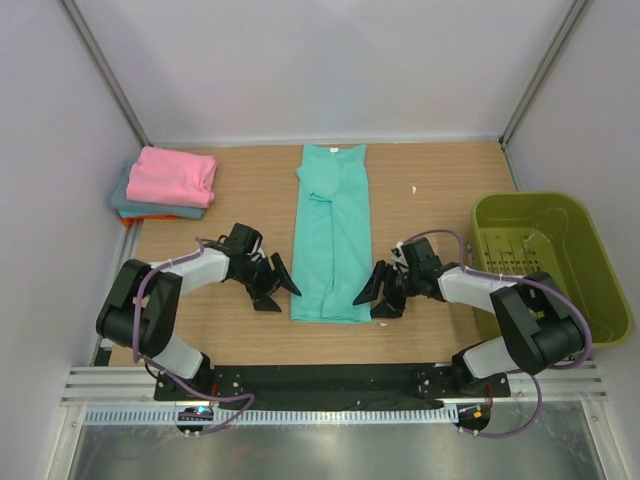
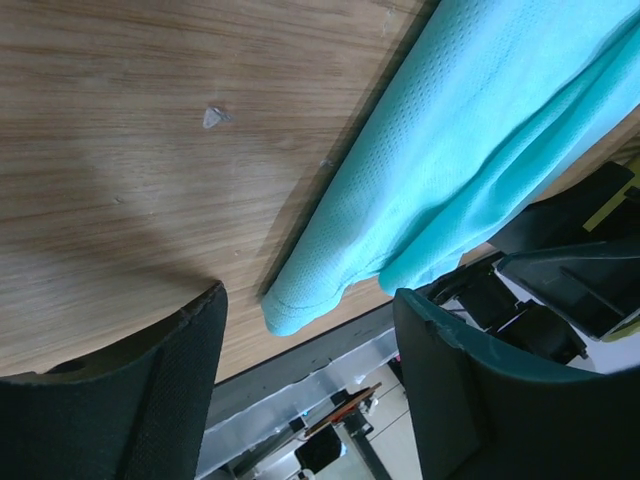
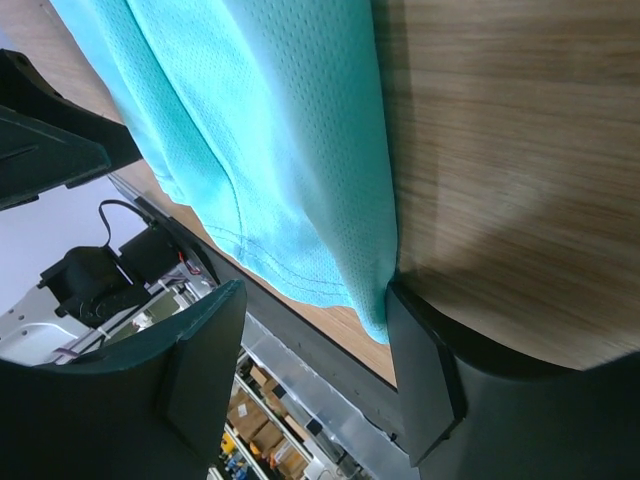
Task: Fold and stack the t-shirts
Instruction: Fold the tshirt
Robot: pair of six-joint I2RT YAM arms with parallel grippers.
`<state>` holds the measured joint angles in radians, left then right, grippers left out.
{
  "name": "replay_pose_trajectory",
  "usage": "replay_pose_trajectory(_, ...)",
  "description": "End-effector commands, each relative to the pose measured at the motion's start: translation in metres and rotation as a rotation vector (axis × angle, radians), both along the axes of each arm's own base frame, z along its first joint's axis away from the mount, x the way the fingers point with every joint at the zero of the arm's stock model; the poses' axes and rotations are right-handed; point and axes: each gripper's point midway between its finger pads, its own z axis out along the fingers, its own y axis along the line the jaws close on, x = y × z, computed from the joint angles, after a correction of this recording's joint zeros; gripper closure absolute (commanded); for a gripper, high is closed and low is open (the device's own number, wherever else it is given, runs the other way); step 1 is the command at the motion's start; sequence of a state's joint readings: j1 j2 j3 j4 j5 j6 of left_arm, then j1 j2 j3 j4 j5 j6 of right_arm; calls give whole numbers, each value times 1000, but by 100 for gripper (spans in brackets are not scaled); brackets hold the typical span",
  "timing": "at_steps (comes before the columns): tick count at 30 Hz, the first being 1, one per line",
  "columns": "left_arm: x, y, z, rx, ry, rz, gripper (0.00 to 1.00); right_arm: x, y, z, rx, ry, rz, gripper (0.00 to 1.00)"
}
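Nearest the viewer, the left gripper (image 1: 281, 288) and right gripper (image 1: 368, 300) sit low over the wooden table (image 1: 440, 210), one on each side of the near end of the teal-green t-shirt (image 1: 332, 240). This shirt lies flat at mid-table as a long narrow strip, collar at the far end and hem toward the arms.

Left claw: spread wide, gripping nothing. In its wrist view the hem corner lies on the wood between the two fingers (image 2: 150, 400).

Right claw: likewise wide apart and holding nothing. The opposite hem corner sits just beside one finger (image 3: 425, 370).

Far left corner: a folded stack, with the pink t-shirt (image 1: 172, 175) on top, the teal t-shirt (image 1: 124, 198) beneath, and the orange t-shirt (image 1: 128, 220) showing as an edge at the bottom.

Right side: olive-green basket (image 1: 530, 200), well apart from the strip, its slotted floor in view.
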<state>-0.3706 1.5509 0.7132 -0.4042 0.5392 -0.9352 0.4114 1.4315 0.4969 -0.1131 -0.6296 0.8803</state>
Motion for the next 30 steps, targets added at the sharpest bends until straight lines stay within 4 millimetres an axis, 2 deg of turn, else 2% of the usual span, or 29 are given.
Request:
replay_pose_trajectory(1,6,0,-5,5,4,25,32,-21,-13,-25,-109,71,-3,36)
replay_pose_trajectory(7,0,1,-11,12,42,29,38,-33,-11,-29,-126,82,20,38)
replay_pose_trajectory(11,-7,3,-18,25,73,35,43,-34,-6,-36,-127,91,18,39)
replay_pose_trajectory(15,-13,6,-21,36,92,35,49,-30,-2,-39,-123,87,25,46)
replay_pose_trajectory(23,-24,8,-23,48,104,26,59,-33,-4,-43,-154,79,43,48)
replay_pose_trajectory(26,-23,5,-21,41,98,18,67,-34,-4,-45,-165,82,58,55)
replay_pose_trajectory(30,-22,2,-20,30,89,15,70,-33,-1,-46,-156,69,70,61)
